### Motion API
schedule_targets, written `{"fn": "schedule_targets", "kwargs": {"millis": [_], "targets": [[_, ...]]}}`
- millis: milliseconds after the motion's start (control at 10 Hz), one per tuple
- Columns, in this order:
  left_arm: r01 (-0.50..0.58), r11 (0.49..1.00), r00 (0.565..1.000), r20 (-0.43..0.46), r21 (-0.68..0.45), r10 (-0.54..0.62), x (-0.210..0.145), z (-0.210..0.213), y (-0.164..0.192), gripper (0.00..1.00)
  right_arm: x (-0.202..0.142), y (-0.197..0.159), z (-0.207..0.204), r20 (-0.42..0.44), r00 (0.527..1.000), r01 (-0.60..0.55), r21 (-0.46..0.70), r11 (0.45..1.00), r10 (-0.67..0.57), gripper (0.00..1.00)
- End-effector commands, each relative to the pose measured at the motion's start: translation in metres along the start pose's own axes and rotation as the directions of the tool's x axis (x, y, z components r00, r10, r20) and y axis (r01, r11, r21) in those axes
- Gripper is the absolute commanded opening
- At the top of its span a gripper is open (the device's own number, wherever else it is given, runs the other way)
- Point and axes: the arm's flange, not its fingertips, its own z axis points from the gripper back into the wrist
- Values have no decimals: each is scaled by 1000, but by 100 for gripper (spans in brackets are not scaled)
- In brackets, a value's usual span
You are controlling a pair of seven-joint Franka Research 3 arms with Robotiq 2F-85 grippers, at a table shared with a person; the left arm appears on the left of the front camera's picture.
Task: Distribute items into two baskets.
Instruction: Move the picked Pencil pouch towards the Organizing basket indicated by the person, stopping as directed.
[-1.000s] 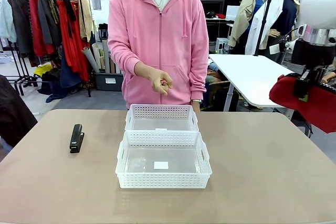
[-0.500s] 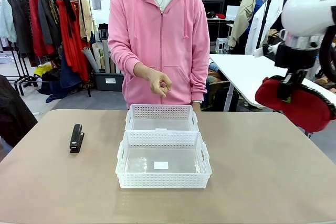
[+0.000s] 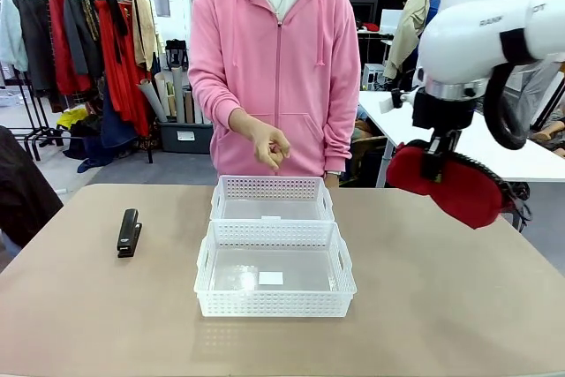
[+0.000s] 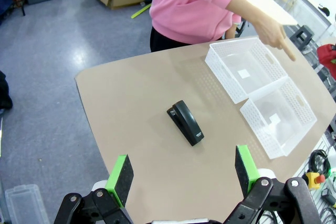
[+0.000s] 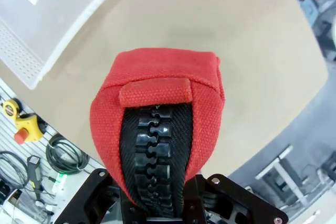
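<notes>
The right gripper [image 3: 435, 165] is clenched on the red pouch [image 3: 459, 190] and holds it in the air above the right side of the table [image 3: 459, 315], well right of the baskets and clear of the tabletop. In the front view the pouch's long axis slants from upper left down to lower right, and the fingers grip it left of its middle, so the longer part droops toward the picture's right. In the right wrist view the pouch [image 5: 157, 85] points straight away from the gripper: the black zipper [image 5: 156, 140] runs up its middle and ends under a small red tab at the far end.

The black stapler [image 3: 129, 232] lies flat on the table's left side, well apart from the baskets. Its long axis runs from the robot's side toward the person's side, with the broader end nearer the robot. The left gripper [image 4: 184, 169] hangs high above it, jaws spread wide and gripping nothing, green pads [image 4: 122, 174] to either side of the stapler [image 4: 185, 123] below.

The larger basket [image 3: 274, 305] sits at the table's centre with its long axis left to right. The narrower basket [image 3: 272, 186] lies parallel just behind it, the two touching. The person's hand [image 3: 269, 149] hovers above the narrower basket, fingers bent downward.
</notes>
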Motion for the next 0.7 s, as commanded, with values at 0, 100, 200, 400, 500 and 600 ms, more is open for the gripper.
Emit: {"fn": "schedule_targets", "kwargs": {"millis": [0, 100, 200, 400, 500, 600], "targets": [[14, 1000, 1000, 22, -15, -14, 0, -1, 2, 100, 22, -3, 1, 9, 999, -41, 16, 999, 41, 0], [14, 1000, 1000, 22, -15, -14, 0, -1, 2, 100, 33, -1, -4, 0, 998, -63, 18, 998, 63, 0], [14, 1000, 1000, 22, -15, -14, 0, -1, 2, 100, 44, 2, -8, -7, 996, -83, 15, 996, 83, 0], [14, 1000, 1000, 22, -15, -14, 0, -1, 2, 100, 64, 5, -14, -12, 993, -117, 0, 993, 117, 0], [14, 1000, 1000, 22, -15, -14, 0, -1, 2, 100, 76, 6, -17, -18, 990, -138, -18, 990, 137, 0], [14, 1000, 1000, 22, -15, -14, 0, -1, 2, 100, 87, 7, -20, -23, 987, -161, -21, 987, 161, 0]]}}
